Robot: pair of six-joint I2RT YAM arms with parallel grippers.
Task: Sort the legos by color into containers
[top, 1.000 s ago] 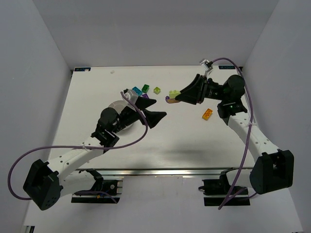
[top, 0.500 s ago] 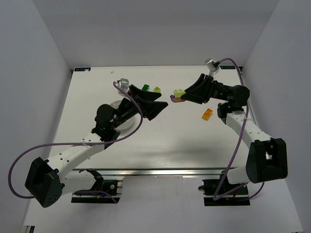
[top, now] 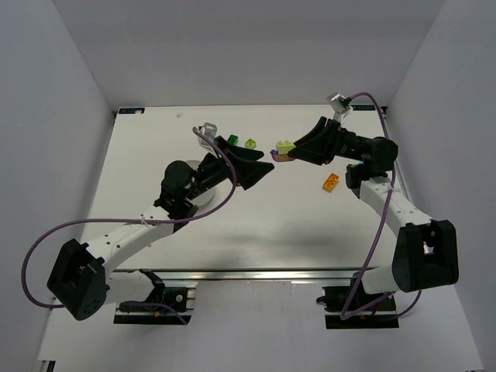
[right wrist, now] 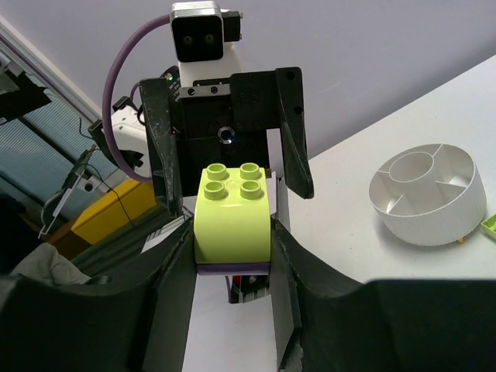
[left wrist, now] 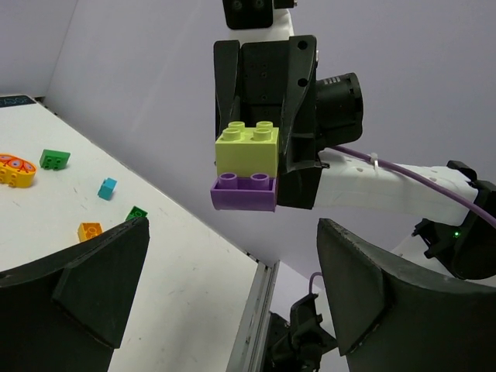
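My right gripper (top: 288,150) hangs above the table, shut on a lime-yellow lego (right wrist: 232,209) that is stacked on a purple lego (left wrist: 245,191). The pair also shows in the top view. My left gripper (top: 262,161) is raised and faces it, a short way apart, open and empty. Its fingers (left wrist: 101,279) frame the stack from below in the left wrist view. The white divided bowl (right wrist: 430,194) stands on the table behind the left arm, and in the top view the bowl (top: 183,169) is partly hidden by that arm.
Loose legos lie on the table: green (top: 232,140), lime (top: 250,143) and orange (top: 331,182). The left wrist view also shows a cyan one (left wrist: 108,187), a dark green one (left wrist: 136,212) and an orange patterned piece (left wrist: 15,170). White walls close in the table.
My left gripper has lifted and swung right toward the right gripper. The right gripper has tipped up slightly with the stacked bricks still in it.
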